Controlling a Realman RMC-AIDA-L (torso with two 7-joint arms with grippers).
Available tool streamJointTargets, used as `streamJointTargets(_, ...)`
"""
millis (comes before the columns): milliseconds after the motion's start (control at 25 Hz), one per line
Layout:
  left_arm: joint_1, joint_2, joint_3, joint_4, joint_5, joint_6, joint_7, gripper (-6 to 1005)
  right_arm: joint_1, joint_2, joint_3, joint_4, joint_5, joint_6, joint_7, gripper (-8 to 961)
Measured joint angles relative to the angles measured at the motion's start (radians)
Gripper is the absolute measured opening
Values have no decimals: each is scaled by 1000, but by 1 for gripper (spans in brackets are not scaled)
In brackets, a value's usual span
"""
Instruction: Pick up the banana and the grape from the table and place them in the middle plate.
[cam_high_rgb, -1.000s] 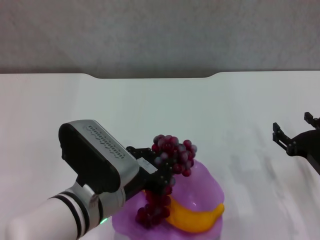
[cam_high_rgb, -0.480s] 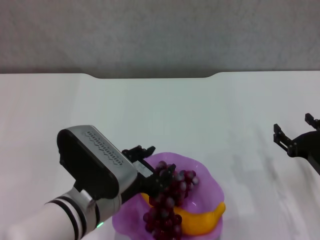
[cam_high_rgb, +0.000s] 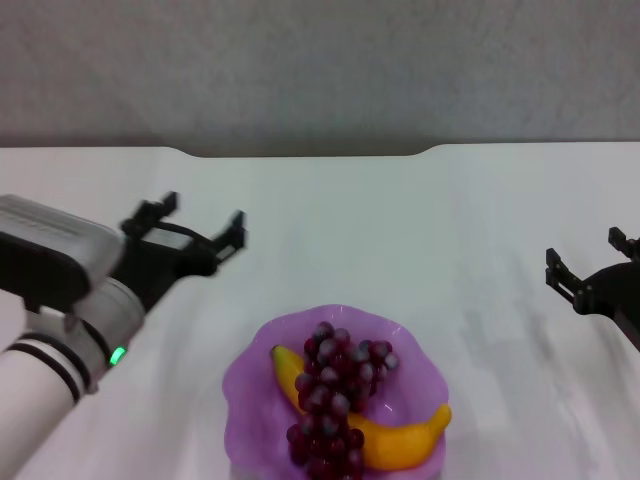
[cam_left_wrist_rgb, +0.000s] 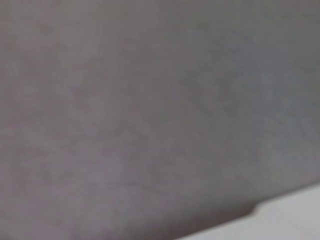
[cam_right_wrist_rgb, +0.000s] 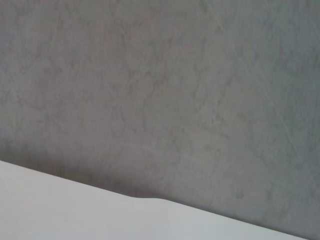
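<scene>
The purple scalloped middle plate (cam_high_rgb: 255, 380) sits at the near middle of the white table (cam_high_rgb: 420, 230). The yellow banana (cam_high_rgb: 405, 440) lies in it, and the dark red grape bunch (cam_high_rgb: 335, 395) lies across the banana. My left gripper (cam_high_rgb: 200, 225) is open and empty, raised left of the plate and apart from it. My right gripper (cam_high_rgb: 585, 265) is open and empty at the right edge of the head view. Both wrist views show only the grey wall and a strip of table edge.
The table's far edge has a curved notch (cam_high_rgb: 305, 152) in front of a grey wall (cam_high_rgb: 320, 70). The table edge also shows in the right wrist view (cam_right_wrist_rgb: 75, 210).
My left gripper let go of the grape bunch onto the plate, opened, and pulled back up and to the left. The right arm has not moved.
</scene>
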Motion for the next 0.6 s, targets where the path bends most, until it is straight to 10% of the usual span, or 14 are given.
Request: streamJointTargets(600, -251, -10, -9, -882, 72, 889, -535, 890, 10, 1, 0, 8, 2, -8, 3, 880)
